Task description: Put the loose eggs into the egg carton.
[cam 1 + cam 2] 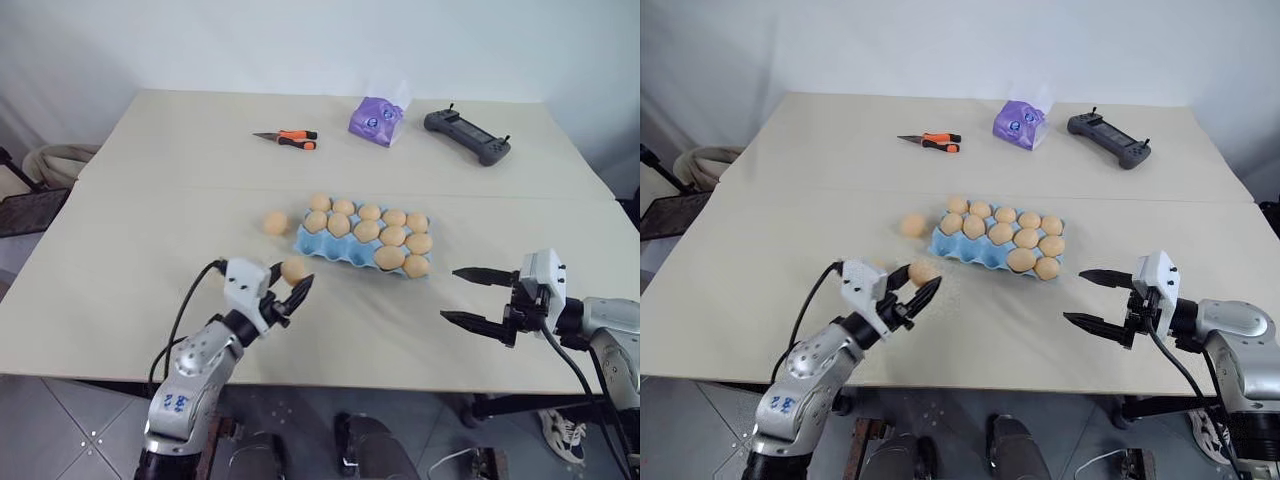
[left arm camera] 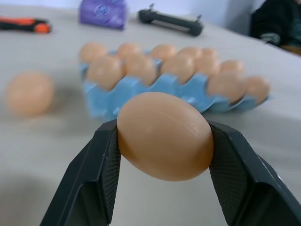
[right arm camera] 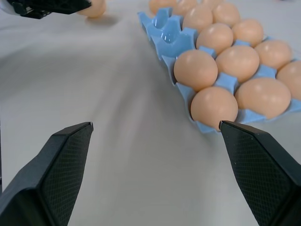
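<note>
A pale beige table (image 1: 120, 300) made of two boards stands before a white wall, with grey tiled floor showing below its near edge. Nearest the robot, over the front part of the table, the left gripper (image 1: 287, 287) is clamped on an egg (image 1: 293, 269), its two black fingers (image 2: 99, 174) pressing the shell from either side, the egg held clear of the table and short of the carton. On the right side, the right gripper (image 1: 468, 297) hangs above the table with its fingers (image 3: 61, 165) spread wide apart and nothing between them, pointing in toward the middle, near the carton's right end but not touching it. Beyond the grippers, at the middle of the table, lies the light blue egg carton (image 1: 330, 249), most of its cups filled with tan eggs; the cups along its near left edge stand bare. One loose egg (image 1: 275, 222) rests on the table just beside the carton's left end, apart from it. Farther back, toward the wall, lies a cutter (image 1: 288, 138) with an orange and black handle, then a purple pouch (image 1: 376, 120) to its right, and a dark grey handheld controller (image 1: 467, 135) farthest right, all well apart from the carton.
</note>
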### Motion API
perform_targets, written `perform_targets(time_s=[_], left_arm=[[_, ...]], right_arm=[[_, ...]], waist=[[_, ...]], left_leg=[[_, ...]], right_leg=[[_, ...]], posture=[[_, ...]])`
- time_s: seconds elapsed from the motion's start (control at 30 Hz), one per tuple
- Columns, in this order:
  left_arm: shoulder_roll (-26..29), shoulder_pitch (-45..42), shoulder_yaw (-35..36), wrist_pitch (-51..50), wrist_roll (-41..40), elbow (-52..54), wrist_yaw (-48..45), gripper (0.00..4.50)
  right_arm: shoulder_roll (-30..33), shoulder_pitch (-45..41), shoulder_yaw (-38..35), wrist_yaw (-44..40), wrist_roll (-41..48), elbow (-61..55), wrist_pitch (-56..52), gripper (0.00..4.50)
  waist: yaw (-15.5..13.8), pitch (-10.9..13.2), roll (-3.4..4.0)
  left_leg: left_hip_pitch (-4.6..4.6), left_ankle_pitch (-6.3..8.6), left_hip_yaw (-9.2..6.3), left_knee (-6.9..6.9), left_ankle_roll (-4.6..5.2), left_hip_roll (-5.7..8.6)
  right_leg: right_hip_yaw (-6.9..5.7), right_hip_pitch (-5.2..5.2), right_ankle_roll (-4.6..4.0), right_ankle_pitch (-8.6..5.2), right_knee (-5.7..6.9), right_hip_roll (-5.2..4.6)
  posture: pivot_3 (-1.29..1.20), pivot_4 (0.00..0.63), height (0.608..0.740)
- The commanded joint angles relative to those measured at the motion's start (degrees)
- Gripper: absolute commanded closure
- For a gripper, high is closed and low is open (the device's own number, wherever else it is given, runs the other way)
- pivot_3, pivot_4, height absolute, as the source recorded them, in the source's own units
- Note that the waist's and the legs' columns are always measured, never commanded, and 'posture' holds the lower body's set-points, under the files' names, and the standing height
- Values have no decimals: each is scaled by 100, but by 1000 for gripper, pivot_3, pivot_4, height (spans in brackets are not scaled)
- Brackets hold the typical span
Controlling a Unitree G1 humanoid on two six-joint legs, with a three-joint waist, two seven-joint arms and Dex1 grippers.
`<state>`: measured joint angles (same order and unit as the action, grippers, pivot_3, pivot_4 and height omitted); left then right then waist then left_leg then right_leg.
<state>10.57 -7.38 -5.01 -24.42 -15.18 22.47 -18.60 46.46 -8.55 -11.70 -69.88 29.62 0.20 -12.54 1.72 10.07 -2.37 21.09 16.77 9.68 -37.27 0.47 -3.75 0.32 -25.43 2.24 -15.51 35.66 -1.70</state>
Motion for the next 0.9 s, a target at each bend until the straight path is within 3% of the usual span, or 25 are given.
perform_targets(time_s=[0.03,0.5,0.9], left_arm=[[-156,-561,-322,230,202,-494,-89,1903],[-881,-2805,-402,1546,500,-3648,-537,1903],[-1106,-3224,-431,1742,626,-4532,-776,1903]], right_arm=[[-56,19,-132,119,91,-252,-10,0],[-184,335,-212,521,128,-713,-117,0],[-221,485,-213,785,157,-904,-144,0]], waist=[[-16,-1,2],[-18,-1,3],[-19,-1,3]], left_leg=[[0,0,0,-2,-1,0],[7,0,-5,-8,-3,1],[9,2,-9,-8,-6,2]], right_leg=[[1,0,0,0,1,1],[-4,-1,11,6,5,3],[-8,-1,11,6,5,4]], posture=[[0,150,740],[0,150,740],[0,150,740]])
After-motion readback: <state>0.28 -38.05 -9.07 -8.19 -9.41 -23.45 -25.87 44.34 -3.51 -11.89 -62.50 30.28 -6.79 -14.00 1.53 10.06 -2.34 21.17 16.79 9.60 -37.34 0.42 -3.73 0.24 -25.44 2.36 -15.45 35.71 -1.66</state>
